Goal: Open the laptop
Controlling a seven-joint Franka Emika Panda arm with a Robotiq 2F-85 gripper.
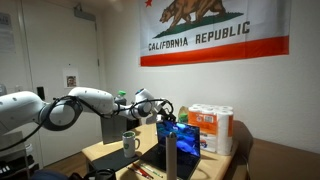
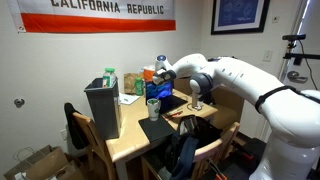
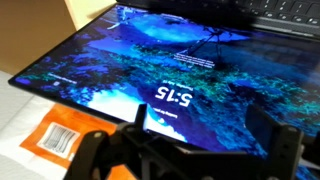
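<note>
The laptop (image 1: 177, 138) sits open on the wooden table (image 1: 110, 152), its thin dark lid raised over the dark base. Its screen (image 3: 190, 60) glows bright blue (a lock screen reading 5:15), and the keyboard (image 3: 290, 8) shows at the picture's edge.

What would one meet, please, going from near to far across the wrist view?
gripper → lit blue screen of the laptop → keyboard
</note>
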